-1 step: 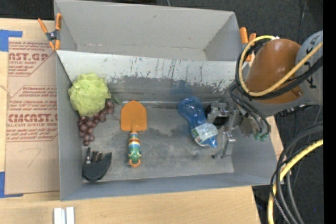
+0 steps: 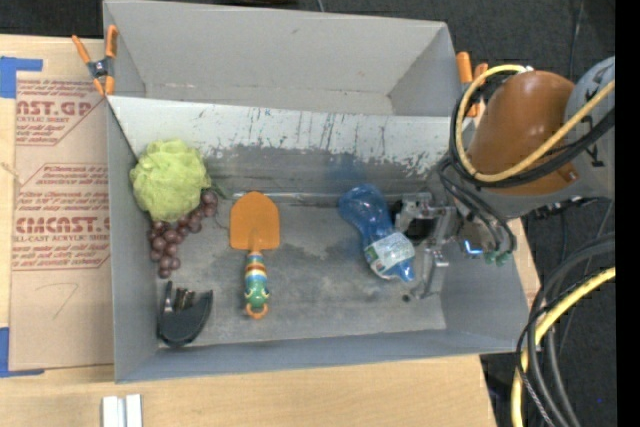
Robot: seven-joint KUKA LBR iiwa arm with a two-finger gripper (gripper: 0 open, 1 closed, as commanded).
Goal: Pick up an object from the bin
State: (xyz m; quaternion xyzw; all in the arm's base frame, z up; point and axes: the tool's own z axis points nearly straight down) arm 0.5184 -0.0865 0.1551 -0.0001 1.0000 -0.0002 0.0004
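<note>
My gripper (image 2: 428,250) is low in the bin's right part, just right of a crumpled blue plastic bottle (image 2: 372,227). The bottle lies tilted, with its clear, labelled end (image 2: 390,257) nearest the gripper, touching it or nearly so. I cannot tell whether the bottle is gripped. Left of the bottle, an orange toy shovel (image 2: 254,225) with a striped handle lies on the bin floor.
A green lettuce head (image 2: 168,178) sits in the left corner with a bunch of dark grapes (image 2: 172,237) below it. A black object (image 2: 183,312) lies in the front left corner. The arm's orange cover and yellow cables hang over the right rim.
</note>
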